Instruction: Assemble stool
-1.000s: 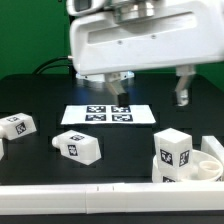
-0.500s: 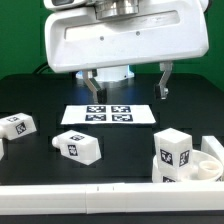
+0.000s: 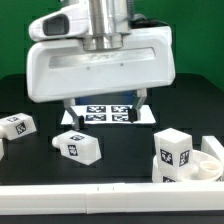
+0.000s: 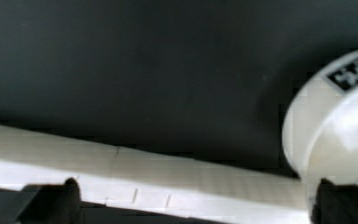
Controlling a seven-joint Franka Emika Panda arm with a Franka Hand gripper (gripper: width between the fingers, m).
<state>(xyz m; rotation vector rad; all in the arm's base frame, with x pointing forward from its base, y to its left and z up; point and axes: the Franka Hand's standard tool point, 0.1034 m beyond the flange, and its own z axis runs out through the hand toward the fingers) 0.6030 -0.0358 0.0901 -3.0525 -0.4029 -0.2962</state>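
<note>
My gripper is open and empty, hanging in front of the marker board with nothing between its dark fingertips. One white stool leg with a square tag lies just in front of it. A second leg lies at the exterior view's left. A third leg stands upright against the round white seat at the right. In the wrist view the gripper is open, and the seat with a tag shows at one side.
A long white rail runs along the table's front edge and crosses the wrist view. The table top is black. The gripper body hides part of the marker board.
The gripper has moved toward the exterior view's left and come down and forward, now covering part of the marker board. It stays open. The stool parts have not moved.
</note>
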